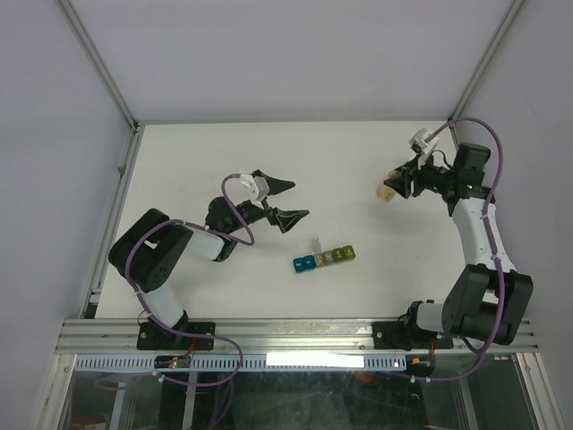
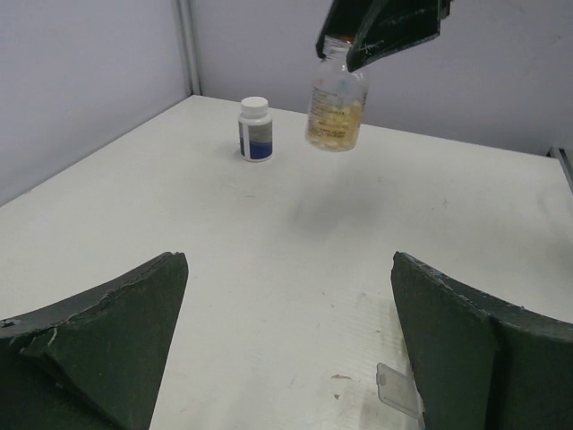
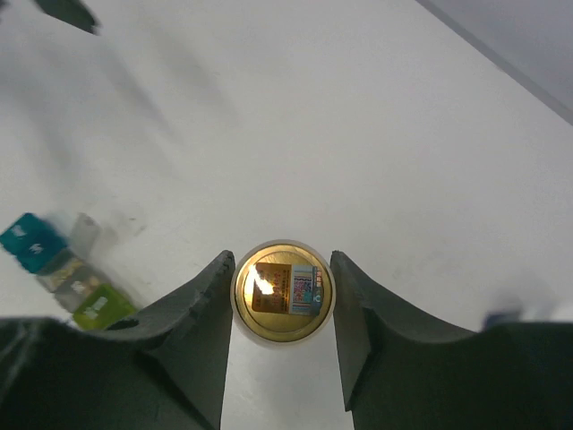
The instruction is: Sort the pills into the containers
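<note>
Two grippers: your left gripper [image 1: 300,199] has jaws spread wide, empty, off left of containers [image 1: 324,257], likely leaving pour path free. Right gripper [image 1: 394,185] pinches bottle [image 3: 282,291] aloft toward table's right edge, pills [image 2: 336,125] inside. Containers mid-table, nearer near edge, one lid [image 1: 315,244] up, ready to receive.

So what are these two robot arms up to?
The right gripper holds a small clear bottle with tan pills inside, in the air above the table. The left gripper hangs open and empty near the strip of coloured cells, one lid flipped up. A white-capped bottle stands aside.
</note>
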Robot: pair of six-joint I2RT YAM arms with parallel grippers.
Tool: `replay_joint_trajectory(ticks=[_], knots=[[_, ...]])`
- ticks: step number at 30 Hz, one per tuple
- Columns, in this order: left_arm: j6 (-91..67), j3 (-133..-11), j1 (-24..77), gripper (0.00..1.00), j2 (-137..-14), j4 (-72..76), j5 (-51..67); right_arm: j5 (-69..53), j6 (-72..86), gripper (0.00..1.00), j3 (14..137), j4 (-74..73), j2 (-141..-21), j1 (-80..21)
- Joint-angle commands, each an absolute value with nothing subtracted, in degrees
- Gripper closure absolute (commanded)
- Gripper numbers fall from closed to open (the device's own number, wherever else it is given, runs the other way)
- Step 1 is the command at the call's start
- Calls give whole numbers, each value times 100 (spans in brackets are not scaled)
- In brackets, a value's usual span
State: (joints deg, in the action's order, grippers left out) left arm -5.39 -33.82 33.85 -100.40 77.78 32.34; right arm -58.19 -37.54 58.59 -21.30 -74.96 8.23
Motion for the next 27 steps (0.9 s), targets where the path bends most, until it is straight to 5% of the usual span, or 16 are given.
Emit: replay_joint_trajectory(ticks=[1,7,12,17,27], knots=[[-1334,-3204,3097,1,-9580,8317,2989,-4672,-3075,100,5644,-1146,-7345,1688],[-1590,-2822,3071,1,-8905,8021,2832,-3119,-2447,100,5401,-219,-7677,2176],[-696,-2497,3540,1,-7749,6397,2153,-1865,-2058,100,5152,593,-7999,2260],[288,-2404,4266,2,-7075,5034,1514,-1660,-1932,99,5144,791,-8463,2276],[813,-1846,4935,4,-6561,4737,1497,-1520,-1919,91,5196,817,-8813,2388]])
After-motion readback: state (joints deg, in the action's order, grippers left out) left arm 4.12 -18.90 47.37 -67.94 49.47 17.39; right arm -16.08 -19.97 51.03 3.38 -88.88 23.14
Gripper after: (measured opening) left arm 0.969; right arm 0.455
